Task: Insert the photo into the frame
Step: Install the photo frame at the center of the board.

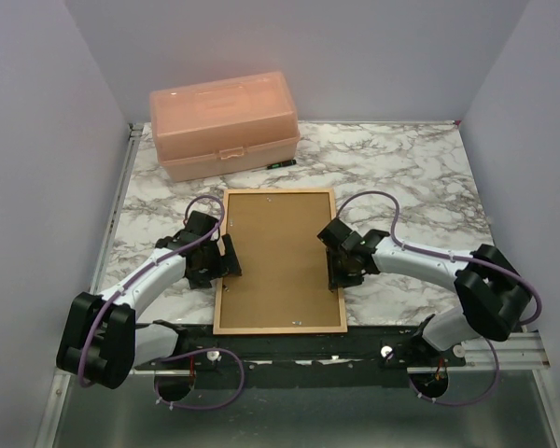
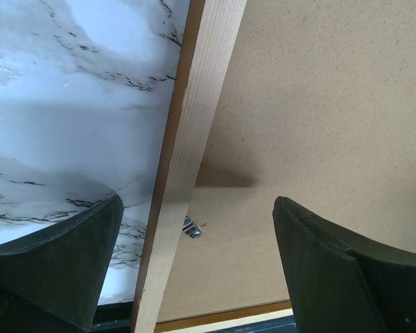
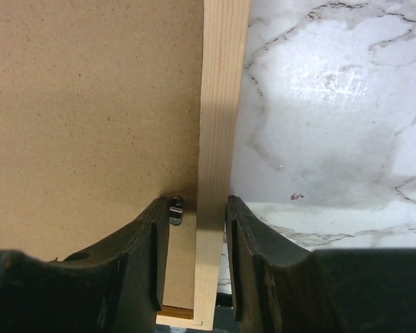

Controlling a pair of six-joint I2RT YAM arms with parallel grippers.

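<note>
Both frame edges straddled, left gripper spread wide, right gripper spread narrower, marble table beyond

pink box behind frame, marble tabletop beside

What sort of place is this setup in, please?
Probably a robotics lab test cell: plain walls enclose a marble-patterned table, two robot arms are bolted at its edge, and the frame and pink box look staged.
</note>
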